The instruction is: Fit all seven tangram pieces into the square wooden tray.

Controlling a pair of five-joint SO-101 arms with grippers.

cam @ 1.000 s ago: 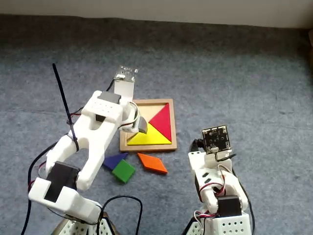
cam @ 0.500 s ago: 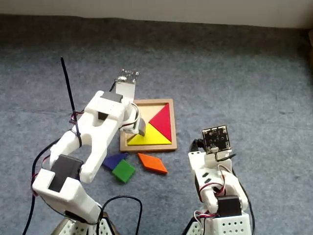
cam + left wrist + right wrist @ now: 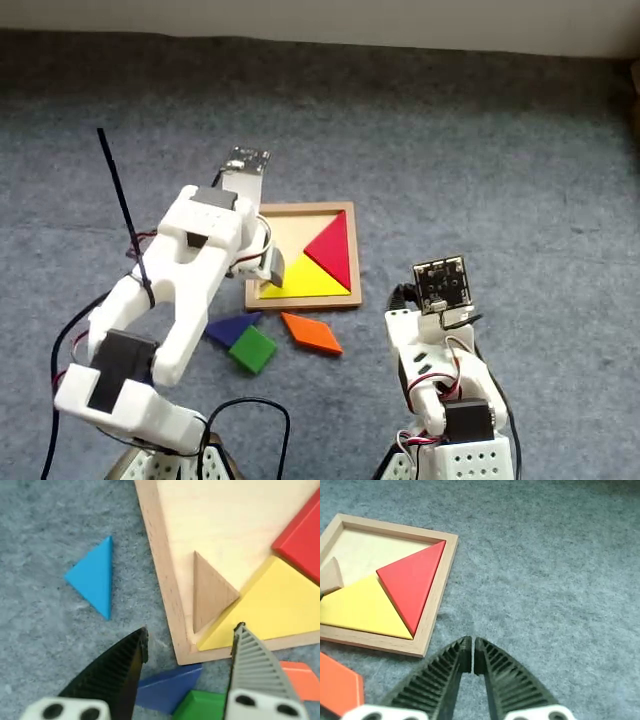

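Left fingers (image 3: 115, 672) drawn back over wooden tray (image 3: 160, 580) corner, spread wide, bare wood triangle (image 3: 210, 592) against yellow triangle (image 3: 270, 605), right fingers (image 3: 445, 675) closed.

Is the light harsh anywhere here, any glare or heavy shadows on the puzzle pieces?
High view: soft, even light on the wooden tray, with no hard shadows on the carpet. Left wrist view: the plain wooden triangle casts just a thin, soft shadow on the tray floor. Right wrist view: the red triangle and yellow triangle look matte, with no glare spots.
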